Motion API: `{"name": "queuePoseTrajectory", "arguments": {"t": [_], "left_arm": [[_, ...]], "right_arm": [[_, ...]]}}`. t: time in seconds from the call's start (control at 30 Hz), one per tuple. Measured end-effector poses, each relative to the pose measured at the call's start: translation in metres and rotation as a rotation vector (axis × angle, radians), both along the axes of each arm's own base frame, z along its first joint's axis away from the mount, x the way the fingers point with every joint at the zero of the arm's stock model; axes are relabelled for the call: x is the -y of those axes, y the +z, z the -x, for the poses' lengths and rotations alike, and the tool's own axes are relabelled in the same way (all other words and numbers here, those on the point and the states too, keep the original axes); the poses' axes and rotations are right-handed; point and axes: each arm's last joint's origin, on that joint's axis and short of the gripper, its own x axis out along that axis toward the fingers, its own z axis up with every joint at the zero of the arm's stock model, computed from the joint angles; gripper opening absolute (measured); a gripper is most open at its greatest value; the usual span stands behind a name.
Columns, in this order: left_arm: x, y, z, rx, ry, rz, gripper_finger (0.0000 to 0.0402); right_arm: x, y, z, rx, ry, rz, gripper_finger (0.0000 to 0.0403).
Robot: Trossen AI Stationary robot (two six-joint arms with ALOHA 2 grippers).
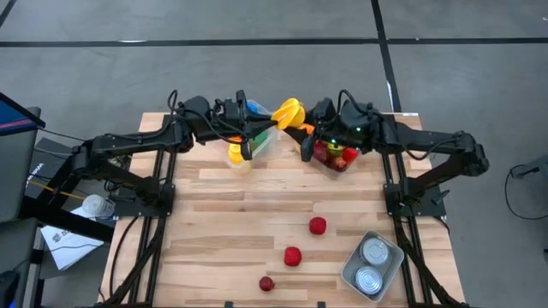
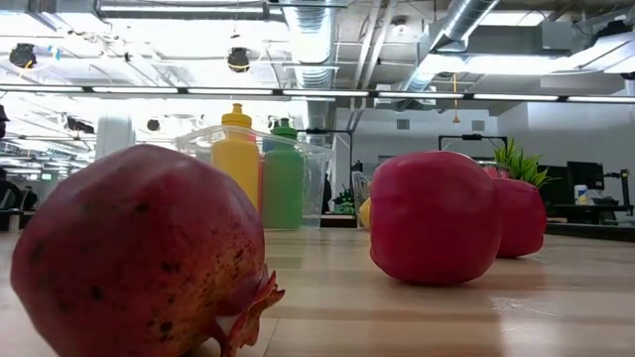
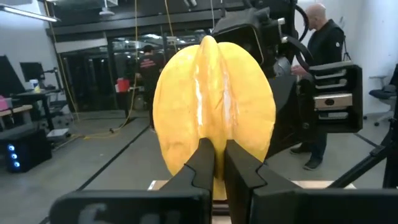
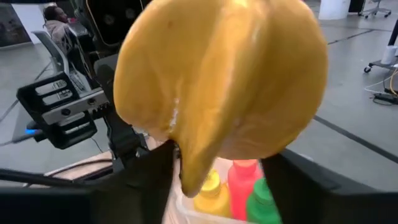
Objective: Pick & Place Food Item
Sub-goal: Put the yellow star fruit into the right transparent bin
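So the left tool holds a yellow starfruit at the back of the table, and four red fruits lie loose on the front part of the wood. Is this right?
Not quite: three red fruits lie loose on the front part, not four, as the high view shows. The rest stands: the left tool holds the yellow starfruit at the back of the table.

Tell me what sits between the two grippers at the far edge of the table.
A yellow ridged fruit. In the high view it hangs between the left gripper and the right gripper; the left wrist view shows the left fingers pinching its base.
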Motion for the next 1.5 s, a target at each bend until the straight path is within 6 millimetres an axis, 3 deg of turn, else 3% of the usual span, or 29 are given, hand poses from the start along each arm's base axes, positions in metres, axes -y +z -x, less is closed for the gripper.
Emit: {"name": "queuePoseTrajectory", "arguments": {"t": [0.23,0.3,0.5,0.63,0.8,0.93,1.07,1.2,1.5], "left_arm": [[-0.004,0.002,0.001,0.009,0.016,-0.005,0.0006],[-0.004,0.002,0.001,0.013,0.009,-0.007,0.0006],[-0.003,0.001,0.001,0.005,0.014,0.0,0.0041],[-0.003,-0.002,0.007,-0.056,0.044,0.021,0.0107],[0.0,0.0,0.026,-0.151,0.117,0.046,0.0196],[0.002,0.0,0.039,-0.212,0.185,0.067,0.0242],[0.003,0.005,0.051,-0.21,0.243,0.091,0.026],[0.003,0.008,0.055,-0.205,0.26,0.093,0.0258],[0.004,0.003,0.055,-0.249,0.26,0.125,0.0236]], "right_arm": [[-0.001,0.008,0.001,-0.005,0.002,-0.004,0.0044],[-0.001,0.01,0.003,0.002,0.008,-0.004,0.0015],[-0.001,0.011,0.004,0.007,0.002,-0.013,0.0009],[0.001,0.015,0.008,0.018,-0.062,-0.015,0.0007],[0.013,0.009,0.03,-0.089,-0.219,-0.063,0.0005],[0.033,-0.014,0.052,-0.311,-0.381,-0.205,0.0005],[0.058,-0.051,0.064,-0.629,-0.56,-0.348,0.0005],[0.084,-0.079,0.057,-0.844,-0.557,-0.432,0.0005],[0.143,-0.142,0.036,-1.139,-0.516,-0.506,0.0005]]}}
